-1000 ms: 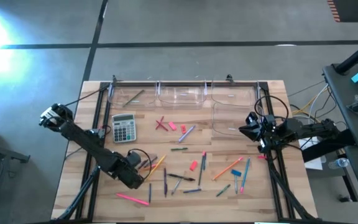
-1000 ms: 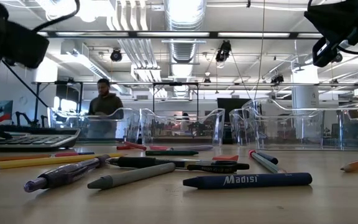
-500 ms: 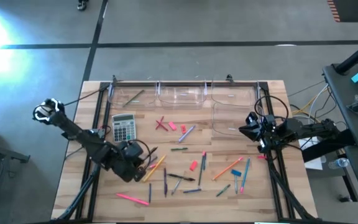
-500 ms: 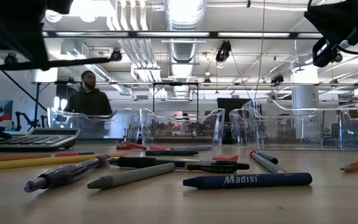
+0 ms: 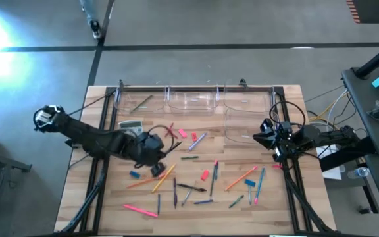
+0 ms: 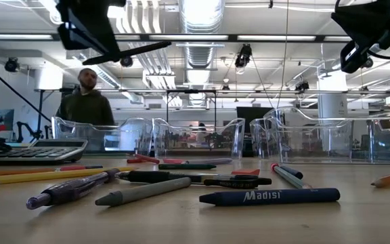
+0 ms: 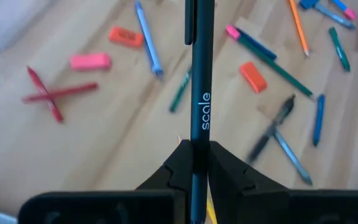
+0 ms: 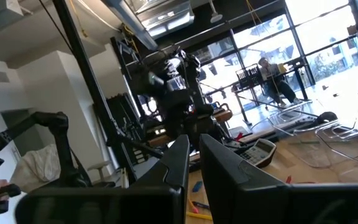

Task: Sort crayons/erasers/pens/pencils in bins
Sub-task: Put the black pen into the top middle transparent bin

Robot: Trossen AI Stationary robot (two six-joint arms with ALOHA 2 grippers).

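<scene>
Pen (image 7: 200,93) is riding clenched in the left pincer (image 7: 193,163) above the counter (image 5: 281,210) just beside the calculator (image 5: 129,125), likely heading for the bins (image 5: 191,99), while the right pincer (image 5: 266,133) is idling shut, empty.

Left pincer (image 7: 192,163) with pen (image 7: 200,93), now beside calculator (image 5: 129,125)

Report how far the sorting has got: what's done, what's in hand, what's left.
Done: little; one stick lies in the far-left bin, the other bins look empty. In hand: the left gripper is shut on a dark pen, lifted above the table. The right gripper waits, shut, at the right edge. Left: scattered pencils, pens and erasers across the wood.
</scene>
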